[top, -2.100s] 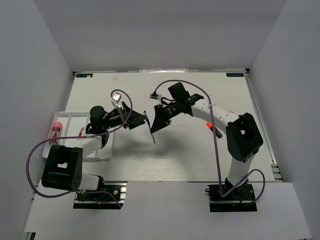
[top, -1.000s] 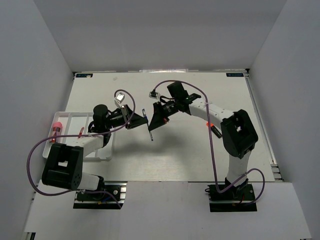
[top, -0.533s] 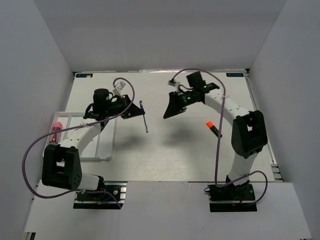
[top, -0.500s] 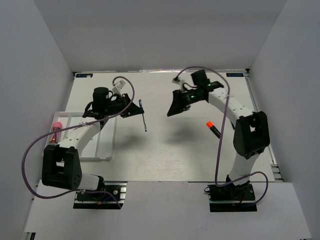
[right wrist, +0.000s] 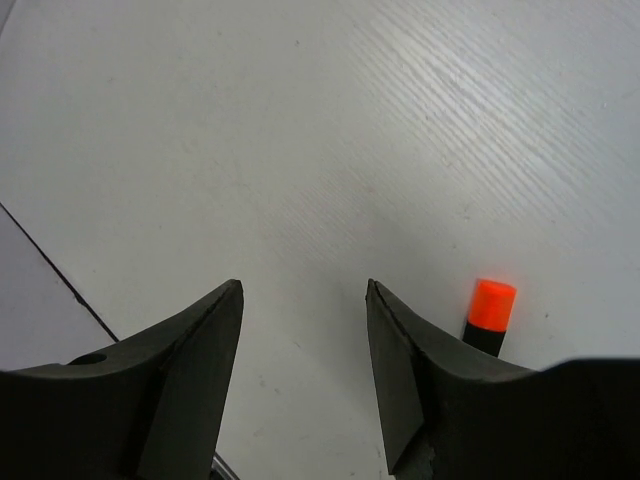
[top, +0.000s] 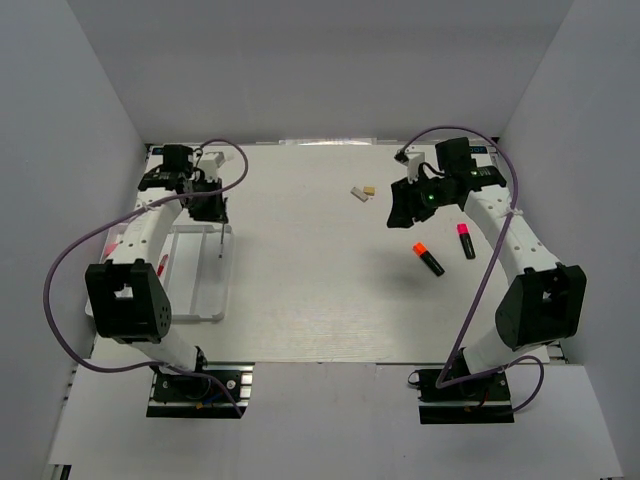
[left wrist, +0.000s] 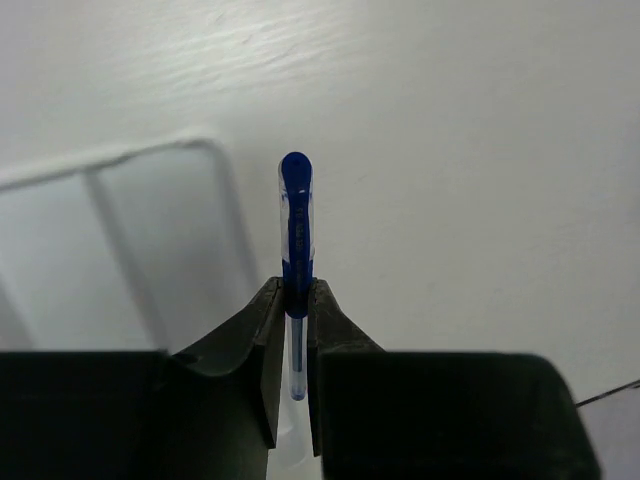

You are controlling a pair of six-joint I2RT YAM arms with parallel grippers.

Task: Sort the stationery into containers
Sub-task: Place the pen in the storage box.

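The left jaws are clamped shut on a blue pen (left wrist: 295,215), whose long axis runs straight out ahead of them. The white compartment tray (left wrist: 170,250) lies just below and to the left of the pen's tip. The right jaws are spread wide and empty, with an orange-capped highlighter (right wrist: 489,312) lying on the surface (right wrist: 300,120) just to their right; no writing can be read.

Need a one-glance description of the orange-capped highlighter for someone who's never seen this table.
On the right half of the white table, just nearer the bases than the right arm's open tool, two black highlighters lie apart. The orange-capped highlighter is the left one, lying diagonally; the pink-capped highlighter sits to its right.
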